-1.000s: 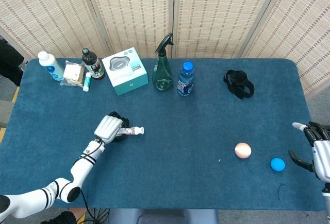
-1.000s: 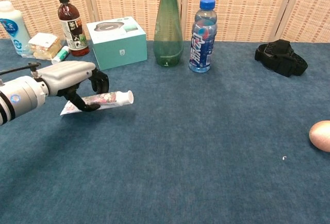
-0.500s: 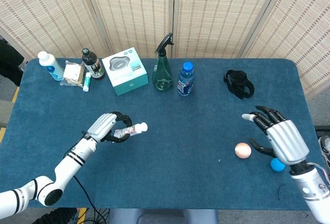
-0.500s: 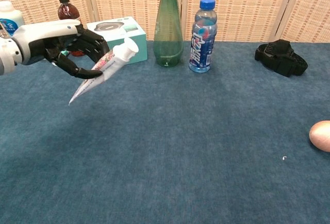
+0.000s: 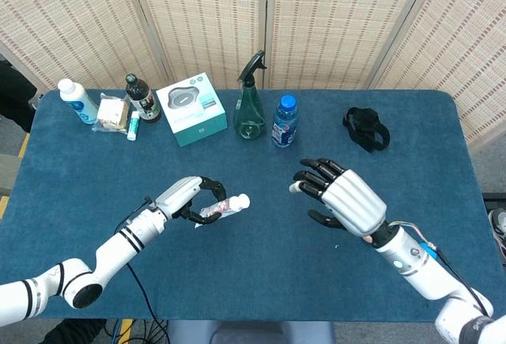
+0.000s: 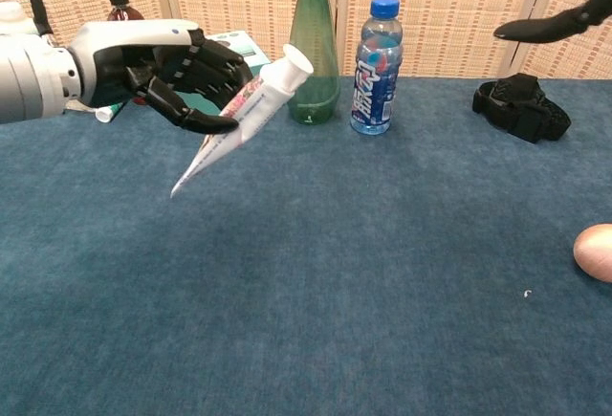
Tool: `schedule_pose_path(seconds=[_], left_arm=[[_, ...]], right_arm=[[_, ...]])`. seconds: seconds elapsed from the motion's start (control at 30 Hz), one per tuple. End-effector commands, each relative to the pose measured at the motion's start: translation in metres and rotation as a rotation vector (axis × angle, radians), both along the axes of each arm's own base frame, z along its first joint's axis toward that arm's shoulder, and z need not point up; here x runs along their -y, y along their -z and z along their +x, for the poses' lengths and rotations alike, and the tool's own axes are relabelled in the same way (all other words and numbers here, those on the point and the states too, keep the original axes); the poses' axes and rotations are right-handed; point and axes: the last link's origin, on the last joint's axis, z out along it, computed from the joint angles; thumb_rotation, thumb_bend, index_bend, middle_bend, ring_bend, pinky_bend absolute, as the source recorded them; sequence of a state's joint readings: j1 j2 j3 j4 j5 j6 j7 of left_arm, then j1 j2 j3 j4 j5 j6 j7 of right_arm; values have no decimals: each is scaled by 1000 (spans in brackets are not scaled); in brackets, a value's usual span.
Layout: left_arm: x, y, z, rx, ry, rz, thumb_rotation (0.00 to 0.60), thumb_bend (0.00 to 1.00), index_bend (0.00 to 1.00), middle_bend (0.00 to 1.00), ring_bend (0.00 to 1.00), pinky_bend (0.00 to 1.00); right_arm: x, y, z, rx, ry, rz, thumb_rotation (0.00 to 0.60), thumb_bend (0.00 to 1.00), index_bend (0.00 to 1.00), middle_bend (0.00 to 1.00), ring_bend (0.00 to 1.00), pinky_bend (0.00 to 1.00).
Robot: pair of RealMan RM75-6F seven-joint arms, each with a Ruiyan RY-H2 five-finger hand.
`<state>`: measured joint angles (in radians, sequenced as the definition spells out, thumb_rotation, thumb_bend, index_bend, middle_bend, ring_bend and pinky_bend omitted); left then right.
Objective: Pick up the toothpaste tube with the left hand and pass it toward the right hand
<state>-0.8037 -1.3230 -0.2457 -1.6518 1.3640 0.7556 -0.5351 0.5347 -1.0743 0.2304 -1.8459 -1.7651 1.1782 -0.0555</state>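
My left hand (image 5: 190, 196) (image 6: 167, 72) grips a white toothpaste tube (image 5: 224, 206) (image 6: 247, 110) and holds it in the air above the blue table. The tube is tilted, its white cap up and to the right, its flat end down-left. My right hand (image 5: 340, 197) hovers to the right of the tube, fingers spread, holding nothing. A gap of table separates the tube's cap from those fingers. In the chest view only dark fingertips (image 6: 545, 26) of the right hand show at the top right corner.
At the back stand a green spray bottle (image 5: 250, 99), a blue water bottle (image 5: 285, 121), a teal box (image 5: 190, 109), a dark bottle (image 5: 141, 99) and a white bottle (image 5: 77, 100). A black strap (image 5: 366, 129) lies back right. An orange ball (image 6: 595, 251) shows at the chest view's right edge.
My left hand has lifted the tube off the table and carried it rightward and up. My right hand has swung in from the right edge toward the middle, now covering the balls.
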Motion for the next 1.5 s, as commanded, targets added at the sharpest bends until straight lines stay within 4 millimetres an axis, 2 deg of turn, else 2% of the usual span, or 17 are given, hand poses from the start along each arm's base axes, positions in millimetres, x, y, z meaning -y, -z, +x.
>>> schedule_pose_path(seconds=[0.03, 0.37, 0.73, 1.5], left_arm=[[-2, 2, 8, 14, 2, -27, 600, 443, 547, 594, 374, 215], [-8, 4, 15, 42, -15, -86, 600, 447, 547, 594, 373, 215], [-10, 5, 18, 45, -10, -100, 600, 449, 547, 594, 371, 216], [-10, 7, 25, 50, 1, -124, 600, 449, 547, 594, 371, 216]], right_arm=[[7, 10, 12, -25, -40, -1, 600, 146, 394, 359, 182, 265], [19, 37, 34, -79, -110, -1, 600, 146, 403, 359, 182, 265], [30, 55, 50, -93, -140, 10, 600, 146, 407, 359, 182, 265], [37, 67, 62, -97, -158, 26, 600, 196, 507, 372, 182, 265]])
